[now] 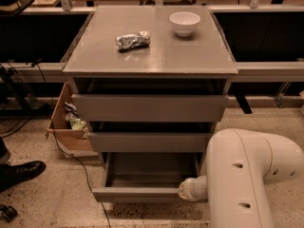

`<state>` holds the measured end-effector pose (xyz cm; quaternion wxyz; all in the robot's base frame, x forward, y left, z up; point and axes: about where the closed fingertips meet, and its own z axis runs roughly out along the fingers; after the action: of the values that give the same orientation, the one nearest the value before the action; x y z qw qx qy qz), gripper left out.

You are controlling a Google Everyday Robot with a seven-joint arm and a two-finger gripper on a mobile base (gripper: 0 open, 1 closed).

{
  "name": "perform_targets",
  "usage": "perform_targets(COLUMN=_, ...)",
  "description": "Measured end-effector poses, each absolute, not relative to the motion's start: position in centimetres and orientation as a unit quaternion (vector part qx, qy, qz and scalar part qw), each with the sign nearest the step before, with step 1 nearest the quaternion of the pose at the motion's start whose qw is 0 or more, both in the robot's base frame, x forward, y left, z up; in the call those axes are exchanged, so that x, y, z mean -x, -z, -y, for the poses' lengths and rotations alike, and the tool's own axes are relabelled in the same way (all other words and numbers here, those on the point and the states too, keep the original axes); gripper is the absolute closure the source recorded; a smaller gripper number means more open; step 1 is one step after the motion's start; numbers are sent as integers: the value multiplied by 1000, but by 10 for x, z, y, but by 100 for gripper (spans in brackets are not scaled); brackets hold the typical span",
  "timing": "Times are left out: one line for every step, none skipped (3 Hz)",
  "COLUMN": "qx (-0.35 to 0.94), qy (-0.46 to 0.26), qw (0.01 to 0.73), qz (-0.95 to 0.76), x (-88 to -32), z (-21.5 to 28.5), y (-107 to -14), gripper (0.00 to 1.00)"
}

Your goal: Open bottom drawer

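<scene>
The grey cabinet (pixel 152 61) has three handleless drawers. The bottom drawer (pixel 137 194), with the slimmest front panel, is pulled out well past the two above it, and its plain shallow grey tray (pixel 152 171) shows inside. My white arm (pixel 247 179) comes in from the lower right. My gripper (pixel 186 190) is at the right end of the bottom drawer's front panel, touching it. Only its pale rounded end shows.
A crumpled foil packet (pixel 133 40) and a white bowl (pixel 185 23) sit on the cabinet top. An open cardboard box (pixel 66 122) stands on the floor to the left, with a cable (pixel 90 175) running by. A person's black shoe (pixel 19 172) is at far left.
</scene>
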<state>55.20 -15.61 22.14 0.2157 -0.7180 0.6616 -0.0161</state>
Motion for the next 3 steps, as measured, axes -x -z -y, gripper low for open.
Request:
perform_targets(qx=724, qy=28, qw=217, qz=-654, x=-555, z=154, y=-235, gripper=61)
perform_targets(qx=732, qy=46, qw=222, qz=-643, x=-569, z=150, y=-254, gripper=38)
perform_targets(qx=737, qy=53, qw=231, qz=-632, x=-585, z=144, y=-267, gripper=40)
